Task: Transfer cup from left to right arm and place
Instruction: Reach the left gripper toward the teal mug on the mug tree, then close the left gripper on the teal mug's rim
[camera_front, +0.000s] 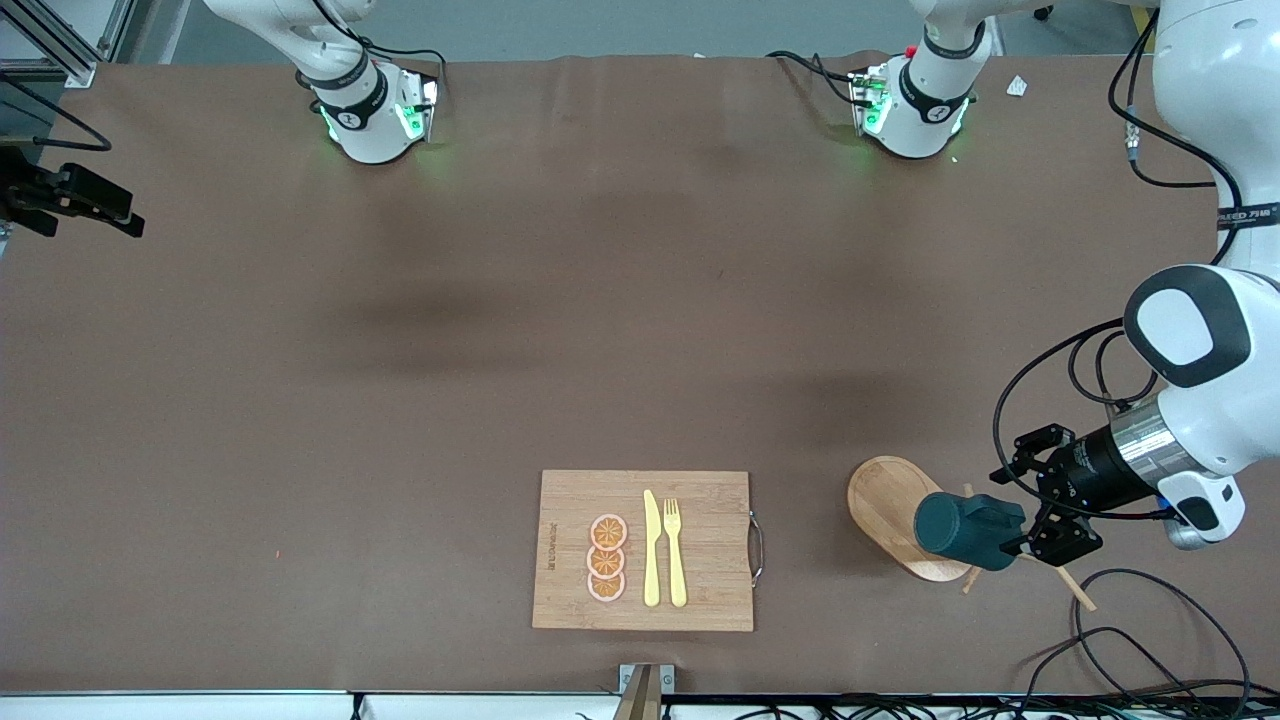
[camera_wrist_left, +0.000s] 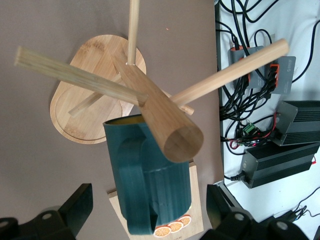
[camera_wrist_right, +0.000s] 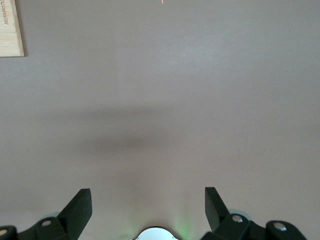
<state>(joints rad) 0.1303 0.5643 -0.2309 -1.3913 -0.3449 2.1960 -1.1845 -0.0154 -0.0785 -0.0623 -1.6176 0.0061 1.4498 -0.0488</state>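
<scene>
Front view: the cup (camera_front: 968, 530) hangs on the wooden peg stand (camera_front: 905, 515) at the counter's (camera_front: 400, 400) left-arm end, the left claw (camera_front: 1040, 500) spread beside it. At the stand's 9 o'clock lies a cutting board (camera_front: 700, 500) with knife (camera_front: 651, 548), fork (camera_front: 675, 550), orange slices (camera_front: 607, 558); its edge lettering is unreadable.

Left wrist view: pegs cross before the cup (camera_wrist_left: 150, 185).

Right wrist view: spread right claw (camera_wrist_right: 147, 210) over bare counter (camera_wrist_right: 175, 100), waiting.

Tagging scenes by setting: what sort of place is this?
Likely a robotics lab bench, not a kitchen: two white arm bases bolted on a brown-covered table, black power boxes with loose cables at its edge, and staged props: bamboo cutting board and dark teal ribbed cup.
</scene>
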